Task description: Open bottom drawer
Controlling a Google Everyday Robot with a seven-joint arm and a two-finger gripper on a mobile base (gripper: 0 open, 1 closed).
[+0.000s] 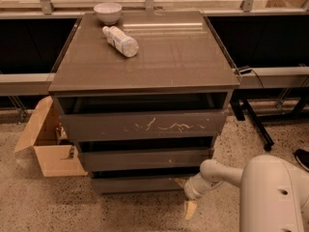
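The bottom drawer (135, 183) is the lowest, plain dark grey-brown front of three on the cabinet, just above the floor. Above it sit the plain middle drawer (142, 158) and the larger top drawer (145, 124) with white scratches. My gripper (186, 197) is at the bottom drawer's right end, low by the floor, at the end of the white arm (217, 174). One tan fingertip (190, 210) points down at the floor, another reaches toward the drawer's right corner.
A white bowl (107, 11) and a lying plastic bottle (120, 40) rest on the cabinet top (169, 52). An open cardboard box (46, 146) stands left of the cabinet. A black table leg (253, 122) is to the right. The floor is speckled.
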